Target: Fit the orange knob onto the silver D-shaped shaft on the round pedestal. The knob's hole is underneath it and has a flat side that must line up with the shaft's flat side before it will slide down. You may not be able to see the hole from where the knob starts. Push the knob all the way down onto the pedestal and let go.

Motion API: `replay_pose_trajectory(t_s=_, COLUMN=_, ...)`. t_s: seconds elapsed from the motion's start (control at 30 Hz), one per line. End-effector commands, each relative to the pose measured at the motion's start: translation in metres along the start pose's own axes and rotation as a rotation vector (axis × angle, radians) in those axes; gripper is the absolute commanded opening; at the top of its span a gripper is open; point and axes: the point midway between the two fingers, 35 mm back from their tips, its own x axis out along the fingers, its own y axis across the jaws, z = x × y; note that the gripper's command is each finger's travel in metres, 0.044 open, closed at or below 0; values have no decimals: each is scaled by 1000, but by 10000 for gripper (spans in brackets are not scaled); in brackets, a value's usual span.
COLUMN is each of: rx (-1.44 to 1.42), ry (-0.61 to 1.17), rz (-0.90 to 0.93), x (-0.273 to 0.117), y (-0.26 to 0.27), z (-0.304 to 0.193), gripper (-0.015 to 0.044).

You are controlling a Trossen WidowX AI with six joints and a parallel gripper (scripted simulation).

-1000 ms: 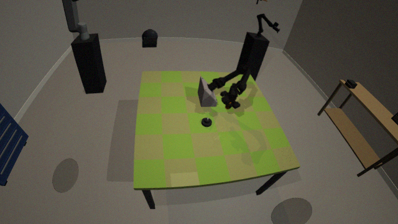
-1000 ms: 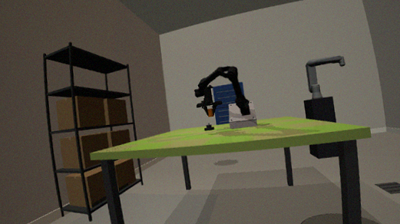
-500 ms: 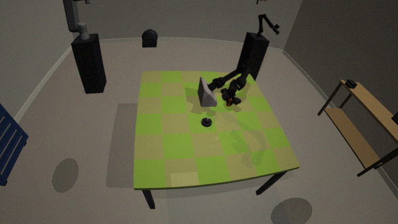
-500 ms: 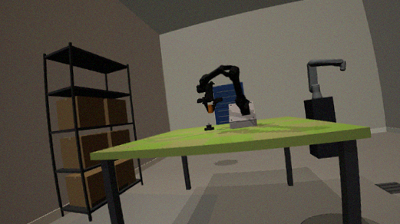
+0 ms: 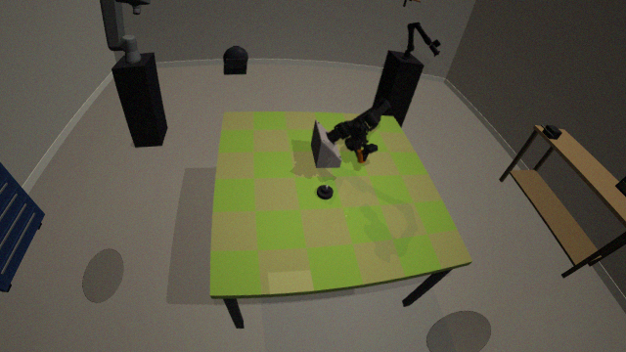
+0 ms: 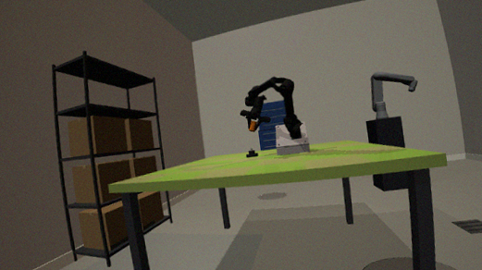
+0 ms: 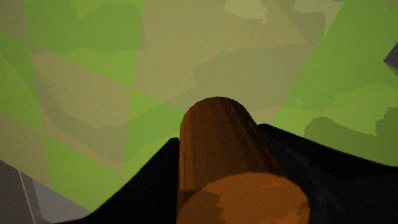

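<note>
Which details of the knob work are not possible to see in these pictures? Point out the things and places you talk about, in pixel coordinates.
- Flat-sided hole of the orange cylindrical knob (image 5: pixel 361 155) (image 6: pixel 253 126) (image 7: pixel 220 145): underside faces away in the wrist view.
- Knob's near end: cut by the wrist view's bottom edge.
- Flat side of the silver shaft (image 5: pixel 326 188) (image 6: pixel 251 150): too small in top and exterior views.

Black, seemingly jointed arm (image 5: pixel 358 125) (image 6: pixel 289 101); dark hand (image 5: pixel 367 151) (image 6: pixel 255 115) (image 7: pixel 218 138).

Pedestal (image 5: pixel 325 193) (image 6: pixel 251 154) on table (image 5: pixel 281 230) (image 6: pixel 274 174), near arm base (image 5: pixel 329 158) (image 6: pixel 293 149); knob (image 5: pixel 361 155) (image 6: pixel 253 125) (image 7: pixel 220 145) approx. above tbl., betw. end effector's (image 5: pixel 367 154) (image 6: pixel 257 123) (image 7: pixel 218 132) fingers.
</note>
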Motion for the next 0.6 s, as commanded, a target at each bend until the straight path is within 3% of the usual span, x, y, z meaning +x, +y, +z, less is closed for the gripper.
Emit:
replay_pose_trajectory(t_s=0.0, rx=-13, ry=-5, rz=105, x=-11, y=4, z=0, gripper=0)
replay_pose_trajectory(t_s=0.57, rx=-12, ry=-4, rz=461, x=-44, y=12, z=4, gripper=0)
